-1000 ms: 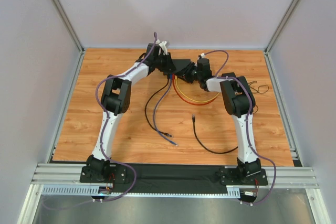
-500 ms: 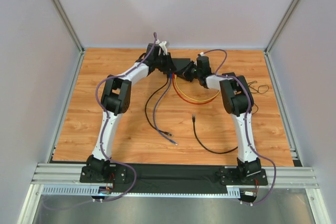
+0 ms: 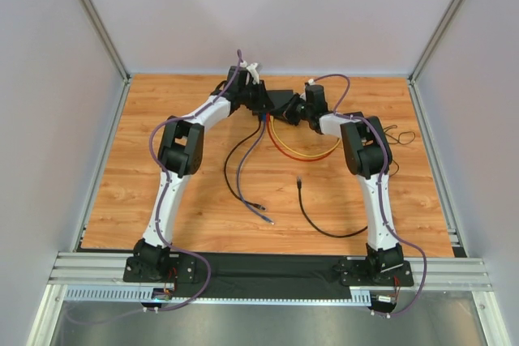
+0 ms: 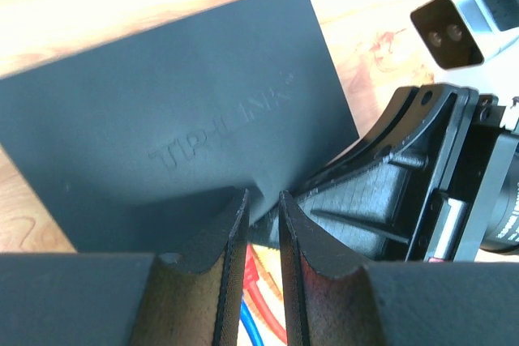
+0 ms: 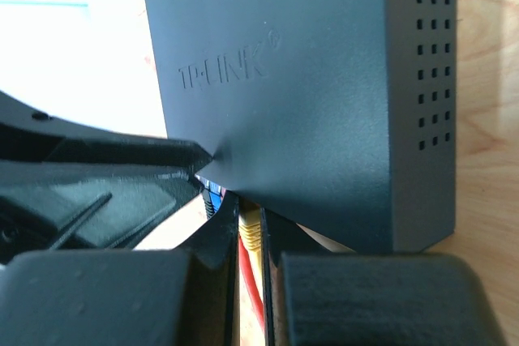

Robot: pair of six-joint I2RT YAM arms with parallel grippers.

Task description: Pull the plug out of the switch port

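On the wooden table (image 3: pixel 146 168), a loose black cable (image 3: pixel 324 228) is seen lying unplugged near the right arm. Two more leads, one black (image 3: pixel 231 164) and one purple-grey (image 3: pixel 247 160), trail from the switch toward the bases. A yellow-orange loop (image 3: pixel 304 154) curves out from the port side. A thin black wire (image 3: pixel 401 135) lies at the right edge.

The switch (image 3: pixel 281 100) is found at the far middle of the table, crowded from both sides by the two wrists (little of it shows from above). It is a flat black box with TP-LINK embossed on its lid and rows of small vent holes down one short side.

The left gripper (image 4: pixel 262 200) is set against the switch's near edge, its fingers almost together. A red cable (image 4: pixel 263 309) and a blue cable (image 4: pixel 246 331) are glimpsed through the slit; whether anything is pinched cannot be told. The right gripper (image 5: pixel 250 220) is likewise nearly closed, with the yellow plug (image 5: pixel 250 234) caught in its narrow gap right at the switch's port side.
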